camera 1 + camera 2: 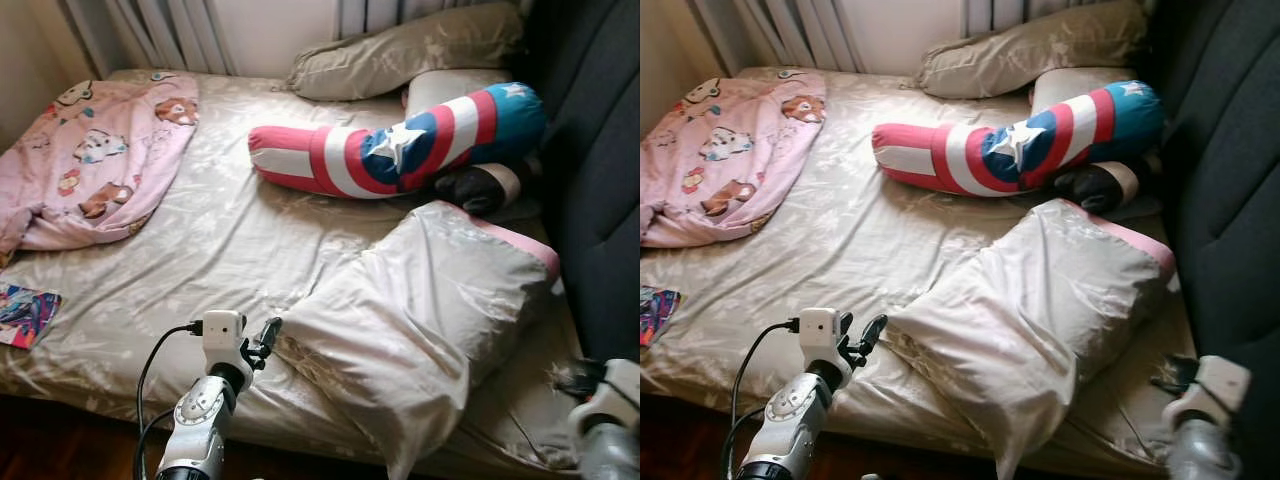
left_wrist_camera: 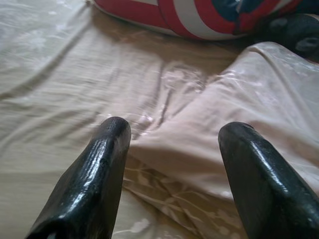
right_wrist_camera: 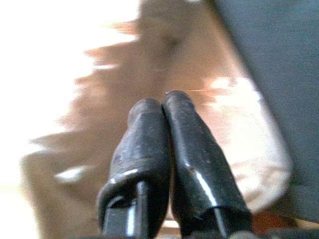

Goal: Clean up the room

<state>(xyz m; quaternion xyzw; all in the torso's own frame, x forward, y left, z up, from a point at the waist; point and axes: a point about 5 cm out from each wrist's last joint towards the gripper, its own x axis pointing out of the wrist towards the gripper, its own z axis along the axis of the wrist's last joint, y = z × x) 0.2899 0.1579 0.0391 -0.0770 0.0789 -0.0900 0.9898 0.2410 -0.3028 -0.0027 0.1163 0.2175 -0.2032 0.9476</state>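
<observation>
A big beige pillow (image 1: pixel 420 310) with a pink edge lies askew on the bed's near right part. My left gripper (image 1: pixel 268 335) is at the pillow's near left corner, open, and in the left wrist view (image 2: pixel 174 134) that corner (image 2: pixel 199 149) lies just past the two fingertips. My right gripper (image 1: pixel 575 378) sits low at the bed's right edge, and its fingers (image 3: pixel 149 129) are shut with nothing between them. A red, white and blue star bolster (image 1: pixel 400 145) lies across the bed's far half. A pink cartoon blanket (image 1: pixel 95 160) is crumpled at the far left.
A beige sheet (image 1: pixel 220 250) covers the bed. A long beige pillow (image 1: pixel 400 50) lies at the back by the curtains. A dark rolled thing (image 1: pixel 480 185) sits beside the bolster. A colourful flat packet (image 1: pixel 25 312) lies at the near left edge. A dark padded wall (image 1: pixel 600 180) stands along the right.
</observation>
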